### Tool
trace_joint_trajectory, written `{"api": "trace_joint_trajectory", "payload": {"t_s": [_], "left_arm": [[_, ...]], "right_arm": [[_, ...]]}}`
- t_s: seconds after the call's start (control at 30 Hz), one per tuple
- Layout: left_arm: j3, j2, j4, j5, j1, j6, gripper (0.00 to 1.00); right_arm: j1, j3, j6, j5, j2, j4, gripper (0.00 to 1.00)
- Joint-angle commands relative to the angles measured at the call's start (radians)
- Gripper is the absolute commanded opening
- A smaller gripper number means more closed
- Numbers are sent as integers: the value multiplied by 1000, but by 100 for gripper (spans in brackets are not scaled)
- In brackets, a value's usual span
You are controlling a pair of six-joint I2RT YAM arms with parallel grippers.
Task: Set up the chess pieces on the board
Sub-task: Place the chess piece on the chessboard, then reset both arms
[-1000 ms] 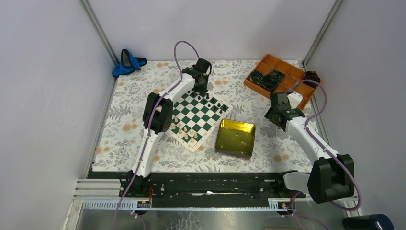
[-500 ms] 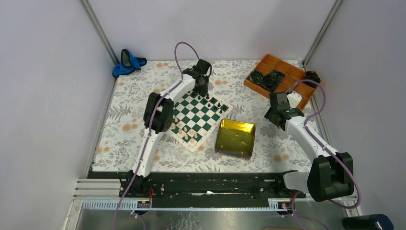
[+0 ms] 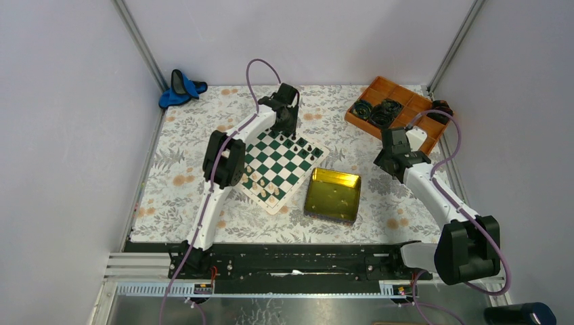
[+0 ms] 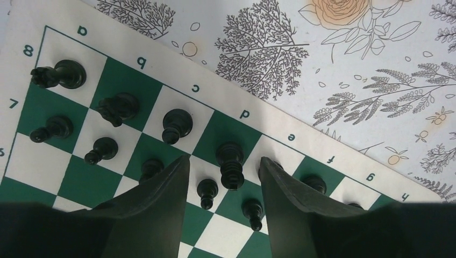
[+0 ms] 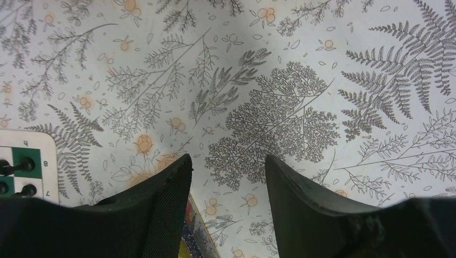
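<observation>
- The bench is wearing a cloth with flowers and leaves on it, and everything is sitting on that cloth.
- The board is lying flat near the middle of the bench, turned so one corner is pointing at me.
- The gold tray is sitting just beside the board, on my right side of it.
- The orange tray is sitting in the far right corner, with black round things lying in it.
- The blue thing is lying in the far left corner, well apart from the board.
- I am holding my left hand over the far edge of the board, and its fingers are standing apart.
- I am holding my right hand over bare cloth between the gold tray and the orange tray, its fingers apart with nothing in them.
- The black pieces are standing in the two rows at the far edge of the board.
- The cream pieces are standing at the near edge.
- A tall black piece is standing on the green square by the letter d, between my left fingers, with a gap on each side.
</observation>
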Motion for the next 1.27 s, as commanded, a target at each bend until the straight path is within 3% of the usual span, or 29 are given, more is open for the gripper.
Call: {"api": "trace_joint_trajectory", "payload": {"t_s": [0.0, 0.3, 0.4, 0.47, 0.5, 0.73, 1.03, 1.23], "left_arm": [[33, -91, 41, -27, 0, -14, 59], [-70, -342, 60, -64, -3, -15, 74], [-133, -451, 73, -87, -3, -3, 83], [-185, -527, 83, -109, -3, 4, 97], [-214, -568, 92, -118, -3, 8, 99], [-513, -897, 185, -239, -1, 12, 99], [-1124, -1400, 541, -375, 1, -14, 99], [-1210, -1475, 544, -422, 1, -3, 99]], "right_arm": [[-7, 64, -31, 3, -15, 8, 61], [-7, 159, -114, -52, -47, 28, 73], [-6, 192, -125, -68, -46, -1, 77], [-6, 203, -139, -74, -49, -10, 79], [-6, 205, -146, -76, -52, -13, 81], [-4, 221, -191, -81, -49, -22, 90], [22, 246, -240, -83, -26, 14, 95], [78, 257, -274, -23, -14, 45, 100]]}}
